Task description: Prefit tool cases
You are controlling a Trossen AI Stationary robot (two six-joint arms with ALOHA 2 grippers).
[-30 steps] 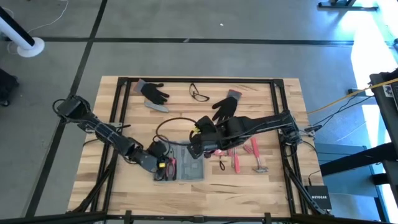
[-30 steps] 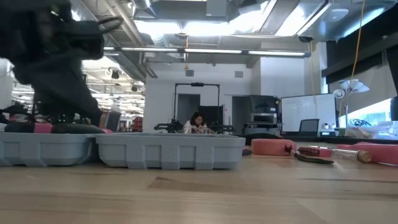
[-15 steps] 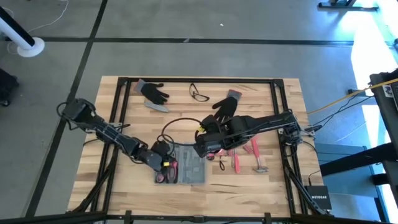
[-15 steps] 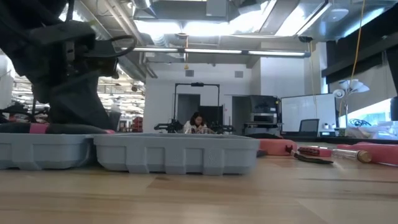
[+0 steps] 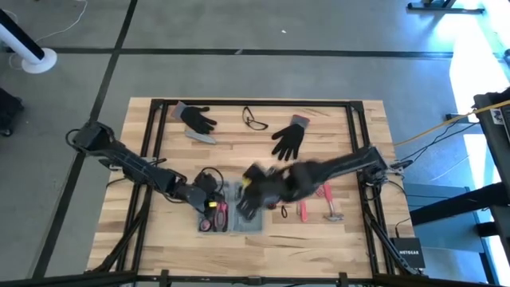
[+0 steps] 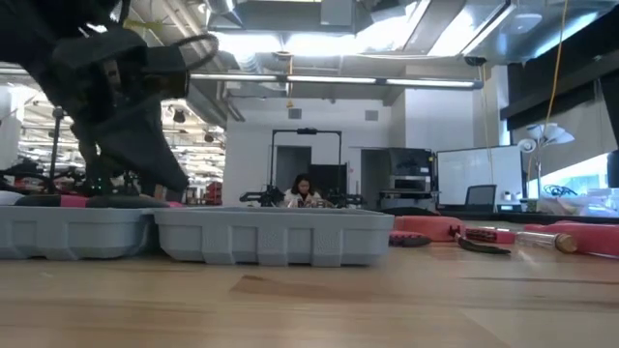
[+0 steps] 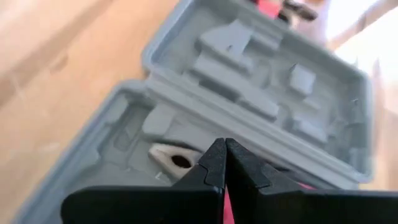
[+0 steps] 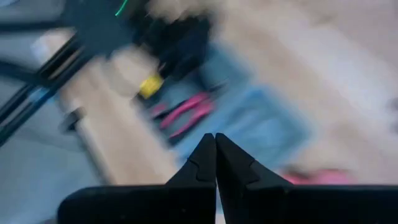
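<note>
The blue-grey tool case [image 5: 241, 214] lies open and flat on the table near its near edge, with both halves' moulded recesses facing up [image 7: 261, 81]. In the low view it shows as two shallow trays [image 6: 271, 235]. Pink-handled pliers [image 7: 174, 159] lie in its left half. My left gripper [image 5: 209, 204] is shut and reaches down into that left half [image 7: 225, 148]. My right gripper [image 5: 245, 204] is shut and blurred with motion above the case's right half [image 8: 215, 140]. My left gripper's shut fingertips [image 7: 217, 155] point down into the case's left half, right by the pink-handled pliers. The fingers themselves hide the spot below them, so I cannot tell whether they touch the pliers or the case.
Several pink-handled tools [image 5: 307, 206] and a hammer [image 5: 330, 206] lie right of the case. Two black gloves [image 5: 196, 118] [image 5: 288, 138], safety glasses [image 5: 255, 120] and a small grey bar [image 5: 201, 136] lie toward the far edge. A black cable loop [image 5: 217, 166] on my left arm shows behind the case.
My right gripper has swept from the far side of the case toward the table's near edge and left, and is now over the case's right half. The case has shifted slightly on the table. My left gripper has stayed at the case's left half.
</note>
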